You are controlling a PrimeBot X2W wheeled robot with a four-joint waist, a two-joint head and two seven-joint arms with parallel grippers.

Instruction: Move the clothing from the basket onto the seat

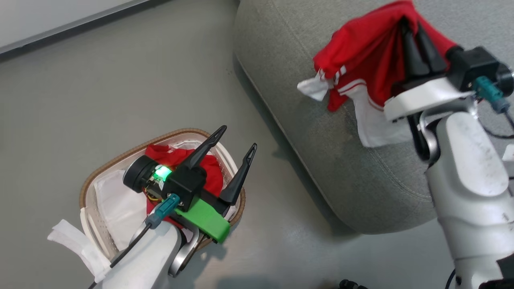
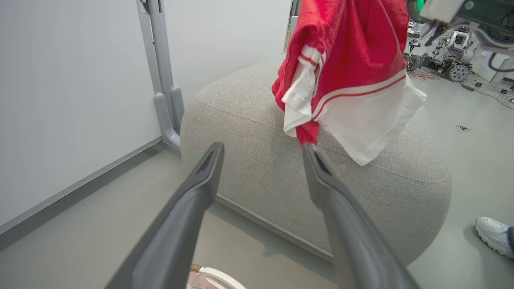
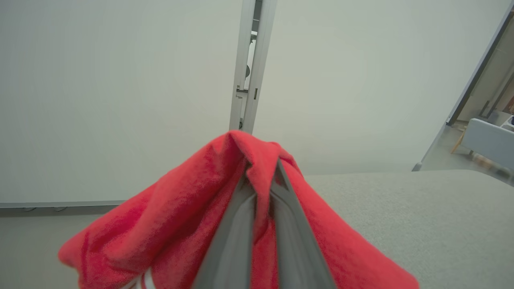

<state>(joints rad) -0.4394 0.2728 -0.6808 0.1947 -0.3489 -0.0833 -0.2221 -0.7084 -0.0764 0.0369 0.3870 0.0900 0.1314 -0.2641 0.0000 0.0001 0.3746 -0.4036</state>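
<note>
Grey floor [image 1: 120,80] stretched under both arms, with pale wall panels beyond. The right claw [image 1: 411,24] was pinched shut on the red-and-white garment [image 1: 361,44]. Red folds draped over its fingers, and the white panel hung below it — over the rounded edge of the light grey seat [image 1: 305,120]; whether the cloth touched the cushion could not be told. The left claw [image 1: 238,137] stood fully open and empty, hovering just above the cream basket [image 1: 120,158]. Beneath it lay the plain red garment [image 1: 213,176] beside a white liner sheet [image 1: 116,204]. Beyond that claw's tips — off to their right — a person's white shoe [image 2: 492,235] rested on the floor.
</note>
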